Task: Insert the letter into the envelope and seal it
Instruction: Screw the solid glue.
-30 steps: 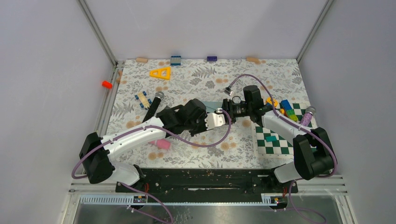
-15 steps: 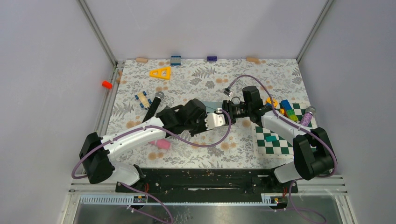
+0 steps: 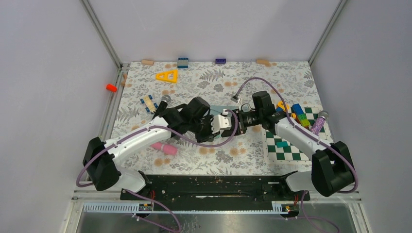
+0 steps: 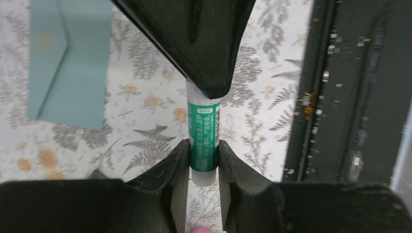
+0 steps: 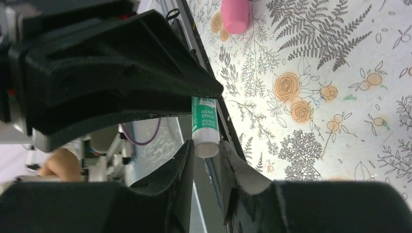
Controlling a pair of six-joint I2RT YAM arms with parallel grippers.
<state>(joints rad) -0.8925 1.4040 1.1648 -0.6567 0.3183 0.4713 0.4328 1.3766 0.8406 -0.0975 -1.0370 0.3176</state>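
Left fingers clamped on the green-label end of the glue stick. Right fingers closed in on its white cap end and look to be touching it. The stick is held above the bench, its long axis running left-right, straight from one arm to the other. The envelope lies flat on the bench just far of both sets of fingers. It is mostly hidden, so its long axis and flap are unclear. The left arm looks slightly nearer. Letter not made out. Next probably uncapping, then carrying the glue far to the envelope.

1 envelope, 1 glue stick, 2 mics
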